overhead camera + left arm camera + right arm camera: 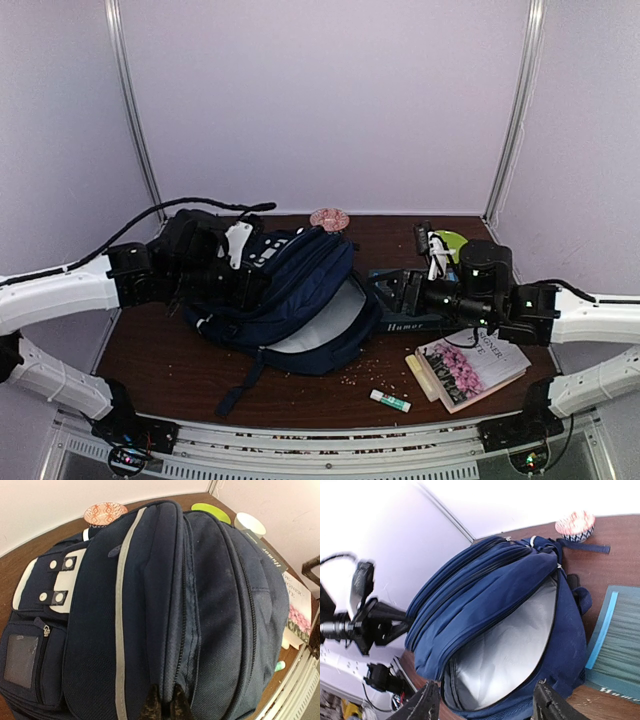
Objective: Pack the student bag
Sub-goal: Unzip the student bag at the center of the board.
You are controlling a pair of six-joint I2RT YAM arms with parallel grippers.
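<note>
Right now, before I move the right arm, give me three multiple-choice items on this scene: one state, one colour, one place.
1. The backpack's main compartment is: A) zipped shut B) open C) strapped closed.
2. Its lining is: A) red B) pale grey C) yellow.
3. The glue stick lies: A) on the table near the flowered book B) atop that book C) inside the backpack.
Key: 1 B, its mouth gapes in the right wrist view; 2 B, grey shows inside the mouth; 3 A, the top view shows it on bare wood.
</note>
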